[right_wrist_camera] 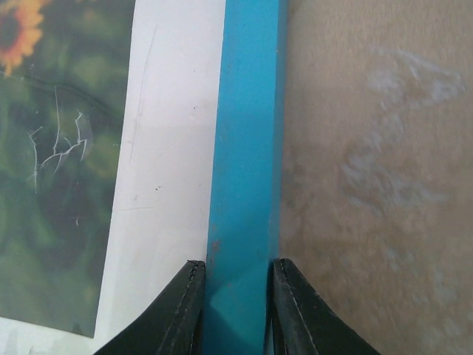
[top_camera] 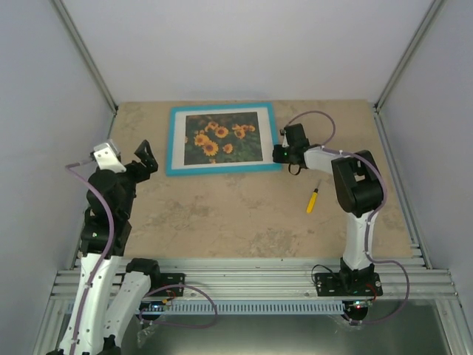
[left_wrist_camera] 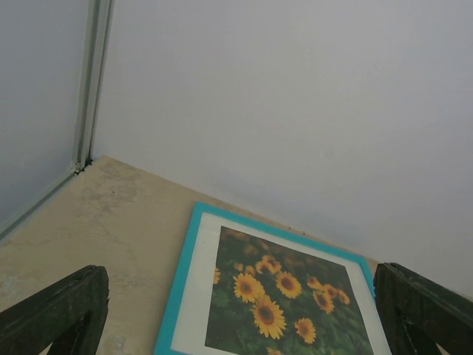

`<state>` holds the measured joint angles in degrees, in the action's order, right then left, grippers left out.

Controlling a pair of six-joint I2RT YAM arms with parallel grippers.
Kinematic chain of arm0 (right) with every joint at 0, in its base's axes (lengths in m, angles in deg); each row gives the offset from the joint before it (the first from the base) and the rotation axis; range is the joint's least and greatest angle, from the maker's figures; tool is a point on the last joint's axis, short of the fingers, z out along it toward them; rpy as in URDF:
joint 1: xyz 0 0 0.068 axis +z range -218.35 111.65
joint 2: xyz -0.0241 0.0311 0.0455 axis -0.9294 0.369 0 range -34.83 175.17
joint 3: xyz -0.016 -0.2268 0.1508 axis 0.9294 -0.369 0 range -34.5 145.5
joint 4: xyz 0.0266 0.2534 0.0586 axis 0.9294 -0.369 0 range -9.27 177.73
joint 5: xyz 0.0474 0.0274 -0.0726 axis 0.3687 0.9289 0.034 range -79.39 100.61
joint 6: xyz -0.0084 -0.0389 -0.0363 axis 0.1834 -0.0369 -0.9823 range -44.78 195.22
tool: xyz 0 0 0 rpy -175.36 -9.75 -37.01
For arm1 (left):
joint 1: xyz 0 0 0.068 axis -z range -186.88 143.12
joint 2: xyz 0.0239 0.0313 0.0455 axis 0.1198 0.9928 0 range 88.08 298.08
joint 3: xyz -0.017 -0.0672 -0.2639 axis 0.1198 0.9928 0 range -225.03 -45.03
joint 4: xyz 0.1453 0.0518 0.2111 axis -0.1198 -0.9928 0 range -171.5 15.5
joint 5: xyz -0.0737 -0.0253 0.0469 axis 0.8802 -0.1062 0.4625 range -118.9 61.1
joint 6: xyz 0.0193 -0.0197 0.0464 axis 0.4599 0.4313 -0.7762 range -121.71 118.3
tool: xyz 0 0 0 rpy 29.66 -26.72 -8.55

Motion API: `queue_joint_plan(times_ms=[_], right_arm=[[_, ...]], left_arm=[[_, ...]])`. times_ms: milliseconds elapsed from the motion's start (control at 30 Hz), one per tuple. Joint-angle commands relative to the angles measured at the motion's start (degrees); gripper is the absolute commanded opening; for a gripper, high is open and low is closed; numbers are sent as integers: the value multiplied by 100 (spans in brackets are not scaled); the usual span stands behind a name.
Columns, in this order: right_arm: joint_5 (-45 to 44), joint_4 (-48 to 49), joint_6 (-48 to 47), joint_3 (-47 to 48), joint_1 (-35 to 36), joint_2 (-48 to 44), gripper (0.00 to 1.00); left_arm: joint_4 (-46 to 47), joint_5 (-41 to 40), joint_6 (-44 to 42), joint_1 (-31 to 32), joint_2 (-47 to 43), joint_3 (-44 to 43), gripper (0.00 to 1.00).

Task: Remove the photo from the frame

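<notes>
While the frame (top_camera: 171, 140) lies face up, upper middle of the table (top_camera: 222, 214), photo (top_camera: 222, 138) inside, the right pincer (right_wrist_camera: 236, 270) pinches its right rail; the left pincer (left_wrist_camera: 240, 270) gapes empty. Next, probably lift and flip it.

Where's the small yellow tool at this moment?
In the top view, the yellow tool lies on the right half of the table, beside the right arm, below and right of the turquoise frame, touching neither.
</notes>
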<state>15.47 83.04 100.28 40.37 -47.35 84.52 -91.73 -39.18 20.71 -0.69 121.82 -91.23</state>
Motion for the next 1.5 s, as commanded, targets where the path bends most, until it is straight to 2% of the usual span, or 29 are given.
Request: queue_joint_plan(times_ms=[0,200,367,533,733,867,1067,1467], right_arm=[[55,-163,-183,-523,-101,-399,13],[244,-27,-395,-1134,-411,-886,12],[225,-144,-678,-1486,-583,-1276,12],[344,-126,-808,-1918,-779,-1723,13],[431,-7,-829,-2262,-929,-2054,16],[585,60,-810,-2316,-930,-2229,20],[692,189,-752,-2444,-930,-2505,35],[786,701,-671,-2805,-527,-2980,46]], left_arm=[[10,363,109,-45,223,-42,99],[-97,1132,390,-47,991,-162,99],[-397,1120,613,-47,1831,-286,99],[-635,1282,564,-48,2687,-398,99],[-874,1950,377,-48,3812,-671,99],[-1216,1917,82,-26,4654,-1008,99],[-1592,1341,-219,283,5653,-1556,97],[-2297,870,-842,369,7329,-2772,87]])
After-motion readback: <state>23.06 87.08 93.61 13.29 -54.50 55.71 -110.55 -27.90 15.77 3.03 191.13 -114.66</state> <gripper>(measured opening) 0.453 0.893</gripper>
